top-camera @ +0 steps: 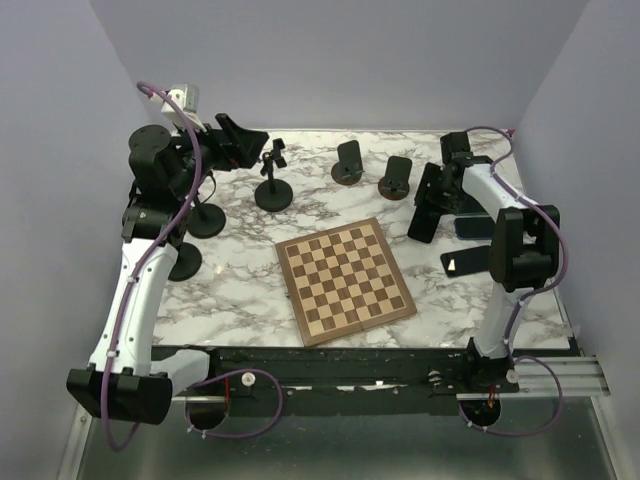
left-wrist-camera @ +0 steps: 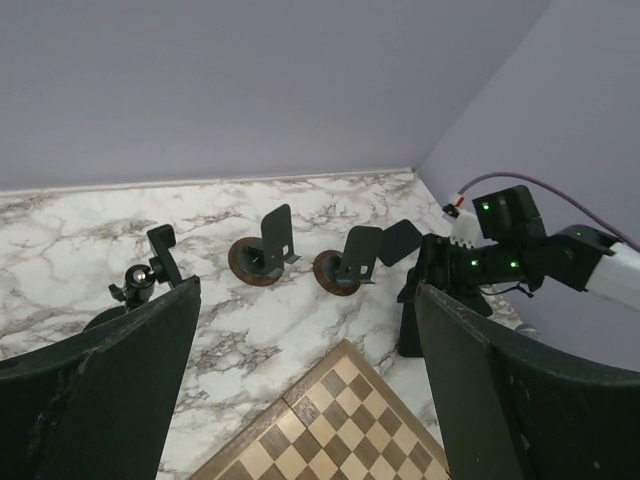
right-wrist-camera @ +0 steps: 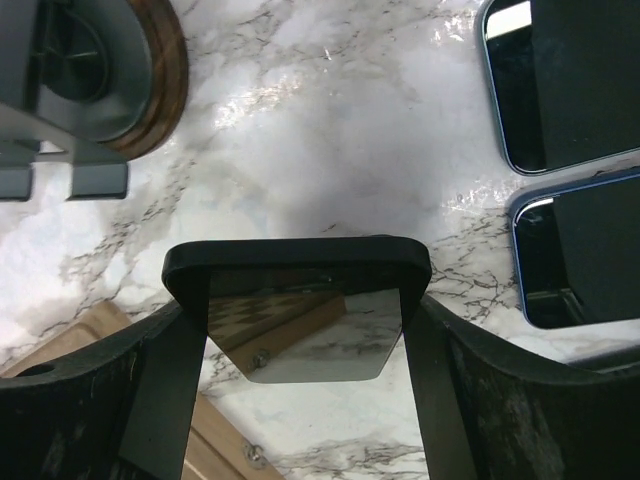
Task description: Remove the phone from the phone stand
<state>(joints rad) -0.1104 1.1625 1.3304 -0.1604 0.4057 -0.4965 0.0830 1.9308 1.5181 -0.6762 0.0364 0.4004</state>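
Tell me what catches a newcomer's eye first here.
The chessboard lies mid-table on the marble. To its right, the right gripper clamps a black phone by its edges, beside two blue phones lying flat. At the back left, the left gripper hangs open near a black stand.

The white marble table (top-camera: 240, 290) carries a chessboard (top-camera: 345, 280) near its middle. At the back stand a phone stand (top-camera: 348, 163) and a second phone stand (top-camera: 396, 178). Black round-based stands (top-camera: 273, 192) sit on the left, and two blue-edged phones (right-wrist-camera: 570, 80) lie flat on the right.
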